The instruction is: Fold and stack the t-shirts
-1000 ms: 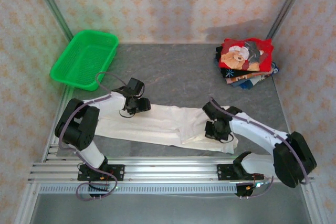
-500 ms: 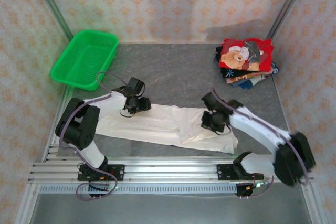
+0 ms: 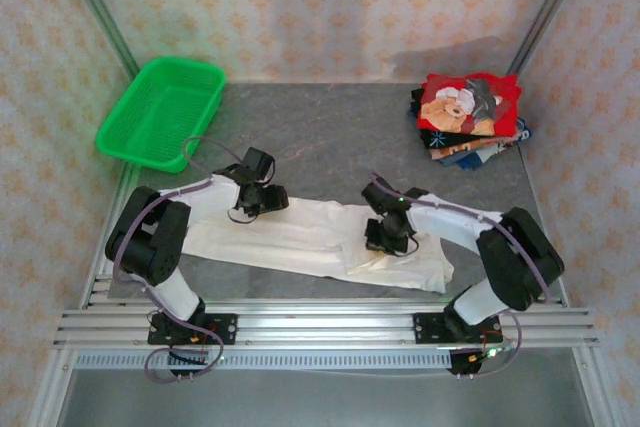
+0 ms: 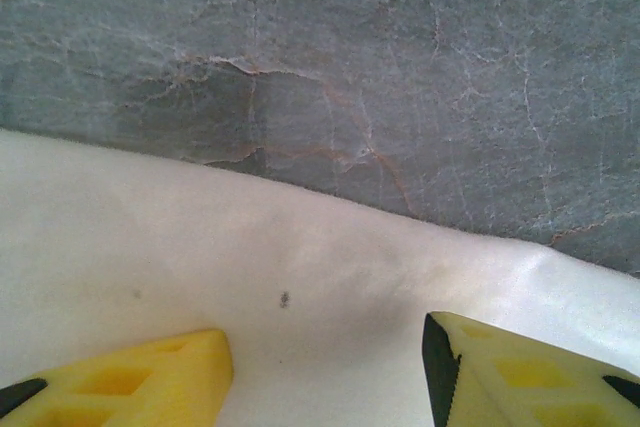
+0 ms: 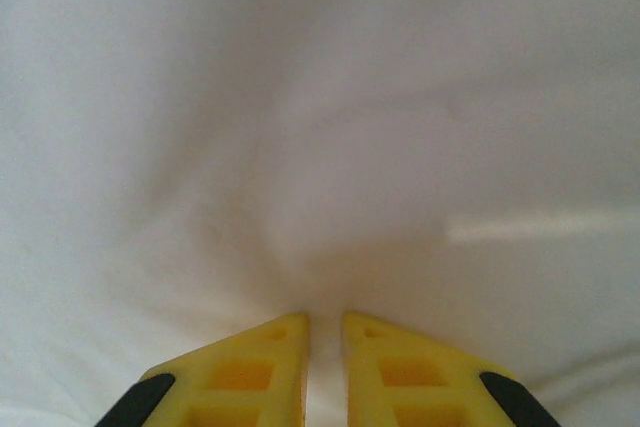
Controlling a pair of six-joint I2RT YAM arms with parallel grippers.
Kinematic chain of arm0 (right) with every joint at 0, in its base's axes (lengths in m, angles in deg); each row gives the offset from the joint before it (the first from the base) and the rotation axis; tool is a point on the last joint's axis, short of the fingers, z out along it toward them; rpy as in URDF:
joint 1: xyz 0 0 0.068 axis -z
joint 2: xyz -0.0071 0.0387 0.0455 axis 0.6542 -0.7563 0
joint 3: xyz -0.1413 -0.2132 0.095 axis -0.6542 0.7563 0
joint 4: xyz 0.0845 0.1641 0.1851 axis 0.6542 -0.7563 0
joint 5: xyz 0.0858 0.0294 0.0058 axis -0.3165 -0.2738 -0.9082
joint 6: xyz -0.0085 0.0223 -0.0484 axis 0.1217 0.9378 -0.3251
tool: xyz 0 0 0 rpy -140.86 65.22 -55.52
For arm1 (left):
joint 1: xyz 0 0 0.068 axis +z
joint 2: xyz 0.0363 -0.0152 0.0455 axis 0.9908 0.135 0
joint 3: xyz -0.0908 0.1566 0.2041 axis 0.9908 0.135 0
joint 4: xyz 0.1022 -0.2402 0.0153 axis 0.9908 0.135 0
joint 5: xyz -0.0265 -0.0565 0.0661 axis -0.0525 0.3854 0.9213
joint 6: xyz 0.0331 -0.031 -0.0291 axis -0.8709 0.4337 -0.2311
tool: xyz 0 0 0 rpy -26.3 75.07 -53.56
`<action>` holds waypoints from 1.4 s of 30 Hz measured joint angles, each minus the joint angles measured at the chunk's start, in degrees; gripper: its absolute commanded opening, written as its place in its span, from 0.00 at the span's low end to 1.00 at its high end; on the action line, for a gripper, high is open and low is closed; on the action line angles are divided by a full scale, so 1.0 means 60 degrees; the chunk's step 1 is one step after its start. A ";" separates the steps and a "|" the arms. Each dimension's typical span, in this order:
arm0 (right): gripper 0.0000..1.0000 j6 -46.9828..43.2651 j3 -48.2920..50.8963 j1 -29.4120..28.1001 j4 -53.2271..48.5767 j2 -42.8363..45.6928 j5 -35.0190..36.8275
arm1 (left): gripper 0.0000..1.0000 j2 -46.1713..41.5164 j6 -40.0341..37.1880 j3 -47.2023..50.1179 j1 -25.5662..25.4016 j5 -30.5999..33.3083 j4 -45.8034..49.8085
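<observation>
White shirt [image 3: 300,239] is under right gripper [image 5: 324,342] at 4 o'clock; left gripper [image 4: 326,372] is spread at 9 o'clock. It could be bunched if dragged from one side.

Plenty of bare desk [image 3: 330,137] in the middle and back — the green basket [image 3: 160,112] blocks the far-left corner, the folded shirt stack [image 3: 470,117] the far-right, and the off-white shirt [image 3: 300,237] covers the near strip.
</observation>
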 measured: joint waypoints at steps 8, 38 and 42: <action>0.16 0.0688 0.1239 -0.0157 -0.0783 0.2116 0.0076 | 0.57 -0.0004 0.0004 0.0080 0.0277 -0.0386 -0.0168; 0.19 0.2838 0.0477 0.0809 -0.1617 0.0801 0.1905 | 0.57 0.0055 0.0040 0.0073 0.0998 -0.0787 -0.0331; 0.19 0.2594 -0.1195 0.1246 -0.1537 -0.1180 0.2339 | 0.58 0.0106 0.0168 -0.0025 0.1359 -0.0601 -0.0197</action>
